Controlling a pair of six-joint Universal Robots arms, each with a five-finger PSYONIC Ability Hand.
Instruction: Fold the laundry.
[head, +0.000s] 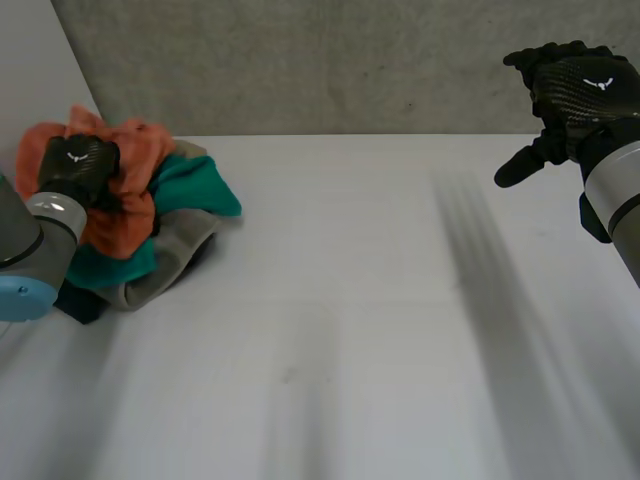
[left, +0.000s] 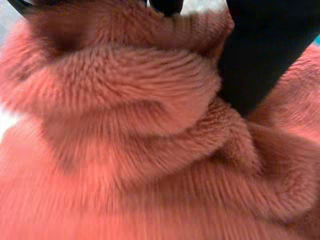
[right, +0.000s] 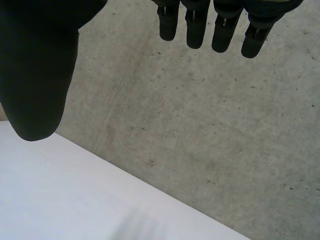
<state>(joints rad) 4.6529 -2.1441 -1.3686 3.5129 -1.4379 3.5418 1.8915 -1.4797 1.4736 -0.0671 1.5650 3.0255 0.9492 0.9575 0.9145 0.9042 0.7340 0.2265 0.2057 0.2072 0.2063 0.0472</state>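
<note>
A pile of laundry lies at the table's far left: a fluffy orange cloth (head: 125, 215) on top, a teal cloth (head: 200, 185) and a grey cloth (head: 175, 255) under it. My left hand (head: 80, 165) is moving over the pile with the orange cloth in its grip. In the left wrist view its thumb (left: 260, 60) digs into the orange cloth (left: 140, 150), and a thick fold is bunched between thumb and fingers. My right hand (head: 575, 95) hangs high at the far right, away from the pile, with straight fingers (right: 197, 25) spread from the thumb and nothing in it.
A dark cloth (head: 80, 300) pokes out at the pile's near side. The white table (head: 350, 330) stretches bare from the pile to the right edge. A grey concrete wall (head: 330, 60) stands right behind the table's far edge.
</note>
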